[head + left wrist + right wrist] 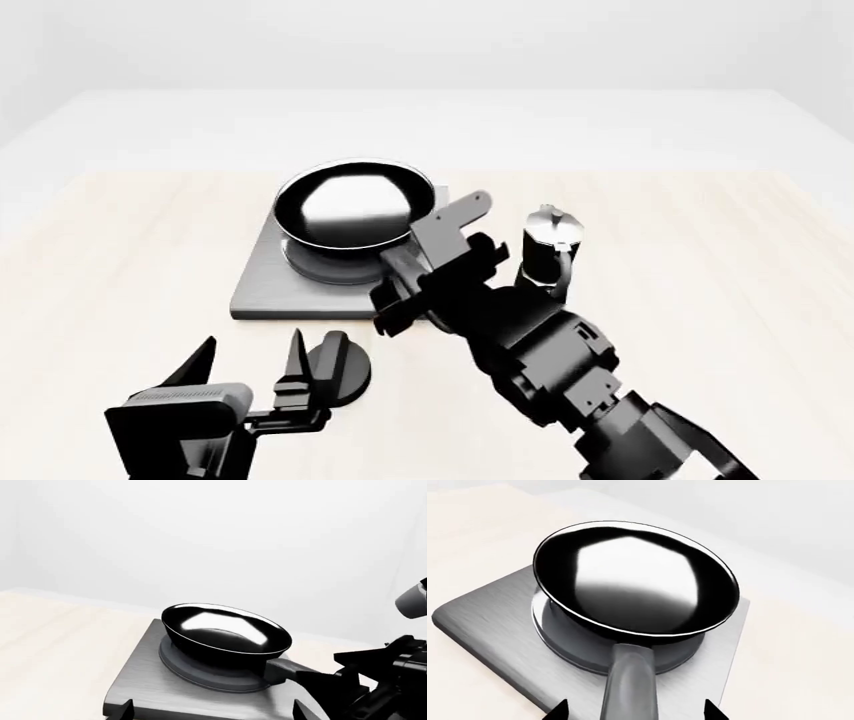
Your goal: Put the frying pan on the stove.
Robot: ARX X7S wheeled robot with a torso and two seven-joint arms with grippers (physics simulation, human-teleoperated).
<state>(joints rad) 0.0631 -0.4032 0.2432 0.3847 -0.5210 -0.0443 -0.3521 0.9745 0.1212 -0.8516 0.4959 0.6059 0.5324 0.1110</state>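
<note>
The glossy black frying pan (pixel 350 205) sits on the raised burner rings of the grey stove (pixel 267 285). It also shows in the left wrist view (pixel 223 632) and in the right wrist view (pixel 634 577). Its grey handle (pixel 630 685) runs between the fingertips of my right gripper (pixel 635 711), which stand wide apart with gaps on both sides. In the head view the right gripper (pixel 420 262) covers the handle. My left gripper (pixel 244 362) is open and empty, just in front of the stove (pixel 153 685).
A black-and-silver moka pot (pixel 550 245) stands to the right of the stove, close to my right arm. A small round black knob (pixel 342 368) lies beside my left gripper. The light wooden table (pixel 107 250) stretches out on all sides.
</note>
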